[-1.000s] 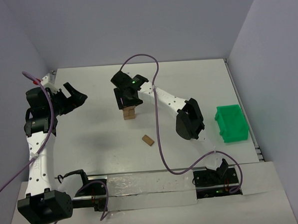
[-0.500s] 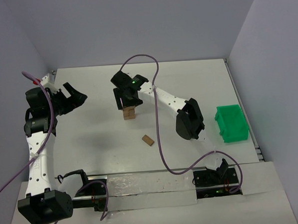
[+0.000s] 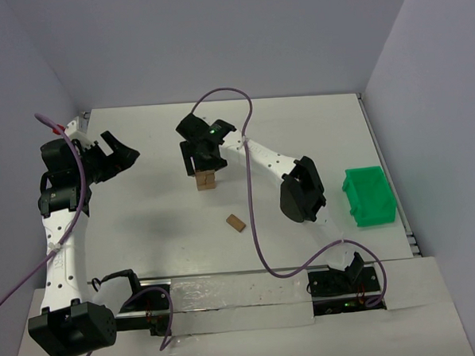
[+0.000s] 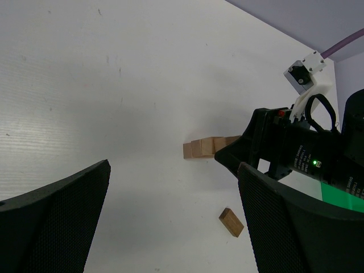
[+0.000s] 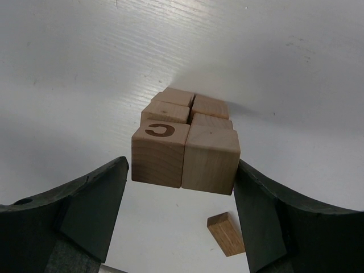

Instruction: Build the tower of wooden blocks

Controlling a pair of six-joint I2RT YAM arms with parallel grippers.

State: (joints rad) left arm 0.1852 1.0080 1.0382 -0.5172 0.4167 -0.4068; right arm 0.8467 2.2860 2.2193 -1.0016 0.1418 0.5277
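Right, nearest the bases a loose block (image 3: 237,223) lies flat on the table (image 3: 143,207), apart from the rest. Green bin (image 3: 374,207) sits off to the right. Mid-table stands the wood block tower (image 3: 206,180), two blocks wide and several layers high; one top block has a burnt-in C. The right tool (image 3: 206,168) is over it, fingers (image 5: 96,205) flanking the top pair, very close each side. It's not clamping. Further back on the left, the left tool (image 3: 123,148) hangs above the table, spread wide.
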